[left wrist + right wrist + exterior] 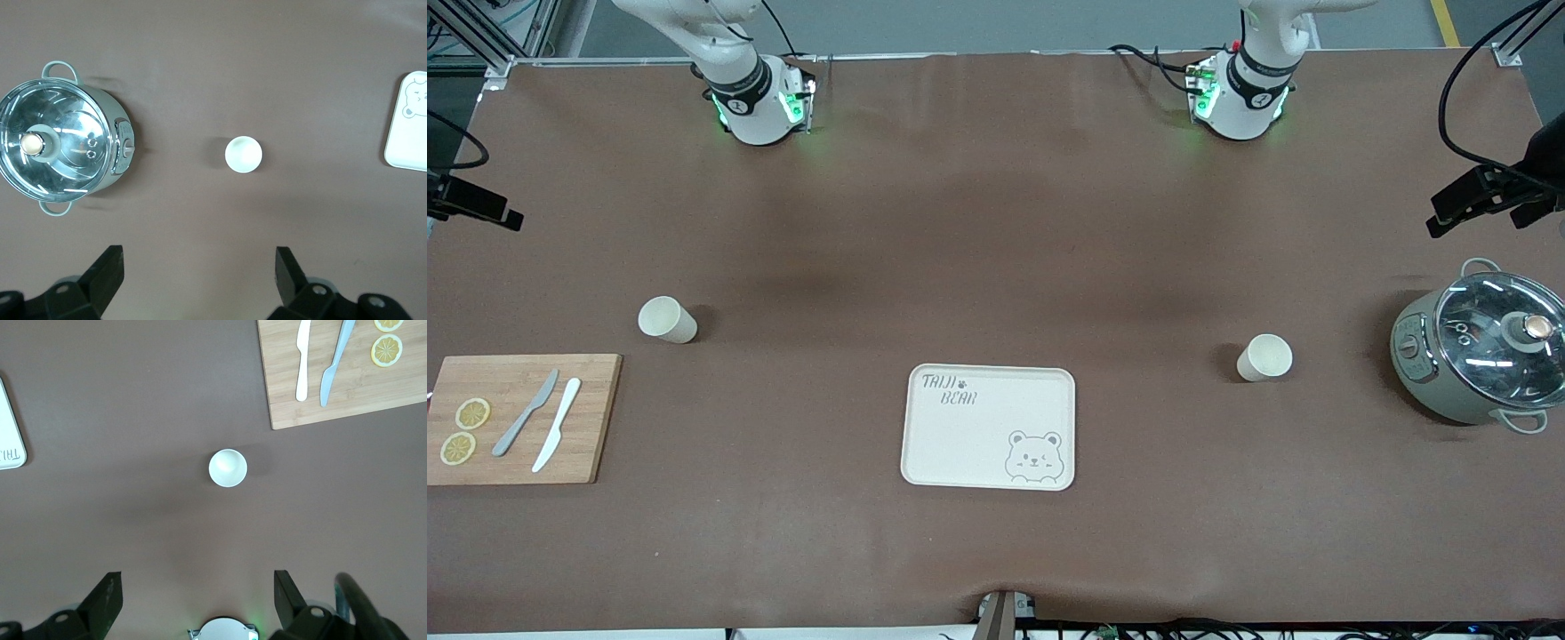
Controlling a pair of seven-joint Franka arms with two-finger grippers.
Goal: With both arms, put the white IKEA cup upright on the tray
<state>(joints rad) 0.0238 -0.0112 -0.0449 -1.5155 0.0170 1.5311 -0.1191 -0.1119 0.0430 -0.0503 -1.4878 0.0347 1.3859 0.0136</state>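
Note:
Two white cups stand on end on the brown table. One cup (1264, 357) is toward the left arm's end and shows from above in the left wrist view (243, 154). The other cup (667, 320) is toward the right arm's end and shows in the right wrist view (227, 467). The cream bear tray (989, 427) lies empty between them, nearer the front camera. My left gripper (200, 257) hangs open and empty high over the table near its cup. My right gripper (197, 580) hangs open and empty high near the other cup. Both grippers show in the front view.
A grey pot with a glass lid (1478, 356) stands at the left arm's end. A bamboo cutting board (520, 418) with two knives and two lemon slices lies at the right arm's end. My grippers stick in at both table ends.

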